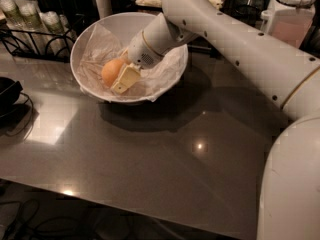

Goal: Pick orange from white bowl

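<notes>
The orange (110,71) lies in the left part of the white bowl (85,39), on the crumpled white paper that lines it. My gripper (119,80) reaches down into the bowl from the upper right. Its cream tip rests against the right side of the orange. The far side of the orange and the rest of the gripper tip are hidden behind the fruit and the wrist. The bowl stands on the grey table (150,159) near its back edge.
A black wire rack (30,34) with small jars stands left of the bowl. A lidded jar (295,11) stands at the back right. A black object (7,91) lies at the table's left edge. My white arm (240,49) spans the right side.
</notes>
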Robot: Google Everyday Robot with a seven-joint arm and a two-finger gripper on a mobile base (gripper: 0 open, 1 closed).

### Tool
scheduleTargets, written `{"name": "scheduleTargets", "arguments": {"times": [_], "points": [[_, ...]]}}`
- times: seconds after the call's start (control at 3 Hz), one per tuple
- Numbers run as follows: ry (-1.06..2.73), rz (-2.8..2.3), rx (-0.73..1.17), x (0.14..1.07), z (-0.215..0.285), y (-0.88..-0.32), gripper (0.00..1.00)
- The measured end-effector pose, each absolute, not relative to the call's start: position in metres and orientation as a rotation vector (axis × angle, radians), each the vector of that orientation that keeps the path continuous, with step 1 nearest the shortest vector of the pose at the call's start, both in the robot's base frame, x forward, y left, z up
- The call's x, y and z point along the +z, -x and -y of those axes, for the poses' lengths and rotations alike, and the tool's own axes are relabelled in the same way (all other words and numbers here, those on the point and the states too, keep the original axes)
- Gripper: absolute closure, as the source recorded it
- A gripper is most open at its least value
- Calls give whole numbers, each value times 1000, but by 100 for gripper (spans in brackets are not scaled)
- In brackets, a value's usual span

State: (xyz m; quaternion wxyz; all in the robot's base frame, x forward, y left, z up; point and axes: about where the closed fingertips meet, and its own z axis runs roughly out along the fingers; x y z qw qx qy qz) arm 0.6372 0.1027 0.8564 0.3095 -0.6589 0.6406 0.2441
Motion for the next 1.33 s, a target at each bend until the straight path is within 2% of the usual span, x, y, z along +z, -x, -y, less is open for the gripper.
{"name": "scheduleTargets", "arguments": {"times": [1.0,1.33], "points": [[1638,-1513,523,948,-63,-602,100],[1638,-1513,523,948,-63,-602,100]]}}
